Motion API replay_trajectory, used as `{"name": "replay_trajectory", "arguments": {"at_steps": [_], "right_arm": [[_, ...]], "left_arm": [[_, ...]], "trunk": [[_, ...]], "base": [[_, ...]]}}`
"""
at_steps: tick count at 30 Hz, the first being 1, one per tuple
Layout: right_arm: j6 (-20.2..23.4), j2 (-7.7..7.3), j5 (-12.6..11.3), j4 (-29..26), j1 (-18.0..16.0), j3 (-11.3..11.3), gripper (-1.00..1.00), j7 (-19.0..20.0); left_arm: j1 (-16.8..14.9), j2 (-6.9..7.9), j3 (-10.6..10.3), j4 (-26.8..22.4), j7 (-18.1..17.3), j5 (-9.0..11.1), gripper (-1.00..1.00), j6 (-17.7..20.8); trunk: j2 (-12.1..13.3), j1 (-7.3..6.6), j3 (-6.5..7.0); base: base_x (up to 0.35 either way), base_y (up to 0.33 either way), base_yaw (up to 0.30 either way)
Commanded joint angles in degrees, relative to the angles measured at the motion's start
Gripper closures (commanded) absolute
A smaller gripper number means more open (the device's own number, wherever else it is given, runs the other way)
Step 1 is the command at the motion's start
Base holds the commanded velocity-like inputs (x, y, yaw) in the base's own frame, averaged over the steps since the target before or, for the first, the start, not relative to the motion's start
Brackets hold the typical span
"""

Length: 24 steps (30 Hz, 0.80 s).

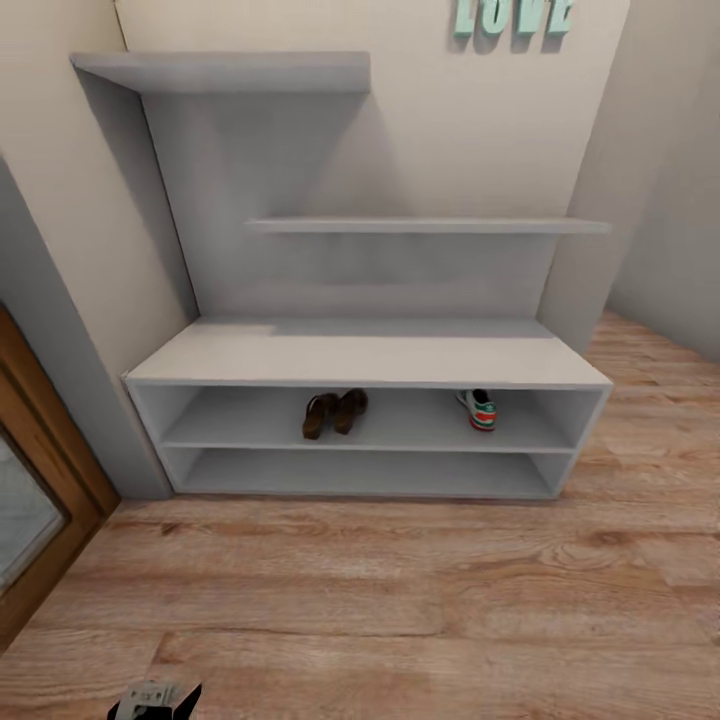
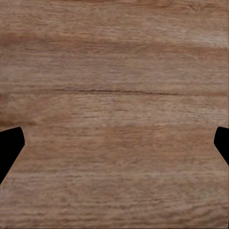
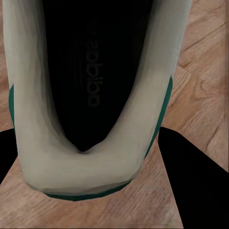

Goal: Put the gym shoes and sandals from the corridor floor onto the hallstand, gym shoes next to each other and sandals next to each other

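The gym shoe [image 3: 95, 95] is running off the picture at 12 o'clock, hiding its front; the wall letters [image 1: 515, 15] are getting cut too.

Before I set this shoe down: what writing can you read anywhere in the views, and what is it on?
"LOVE": teal letters on the wall above the shoe rack, tops cut off by the head view's edge.
"adidas": faint print on the dark insole of the gym shoe at the right gripper, seen sideways in the right wrist view.
Nothing else readable.
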Motion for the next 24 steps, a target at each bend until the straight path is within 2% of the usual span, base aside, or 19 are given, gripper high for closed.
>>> {"name": "replay_trajectory", "arguments": {"at_steps": [1, 6, 13, 20, 24], "right_arm": [[-0.2, 0.01, -0.3, 0.0, -0.1, -0.3, 1.0, 0.5], [-0.2, 0.01, -0.3, 0.0, -0.1, -0.3, 1.0, 0.5], [-0.2, 0.01, -0.3, 0.1, -0.1, -0.3, 1.0, 0.5], [-0.2, 0.05, -0.2, 0.3, -0.1, -0.2, 1.0, 0.6], [-0.2, 0.81, 0.4, 0.3, -0.1, 0.0, 1.0, 0.6]], "left_arm": [[0.0, -0.03, 0.4, 0.1, -0.5, 0.1, -1.0, 0.0], [0.0, -0.01, 0.6, 0.1, -0.5, 0.1, -1.0, 0.0], [0.0, -0.03, 2.9, 0.0, -0.5, 0.1, -1.0, 0.0], [0.0, -0.03, 3.2, 0.1, -0.6, 0.0, -1.0, -0.1], [0.0, -0.05, 3.2, 0.1, -0.6, 0.0, -1.0, -0.1]], "trunk": [[0.0, -0.04, -0.05], [0.0, -0.04, -0.05], [0.0, -0.04, -0.05], [0.0, -0.04, -0.05], [0.0, -0.04, -0.05]], "base": [[-0.294, 0.208, 0.0], [-0.281, 0.219, 0.0], [-0.27, 0.221, 0.0], [-0.05, 0.048, 0.0], [-0.007, 0.006, 0.0]]}}
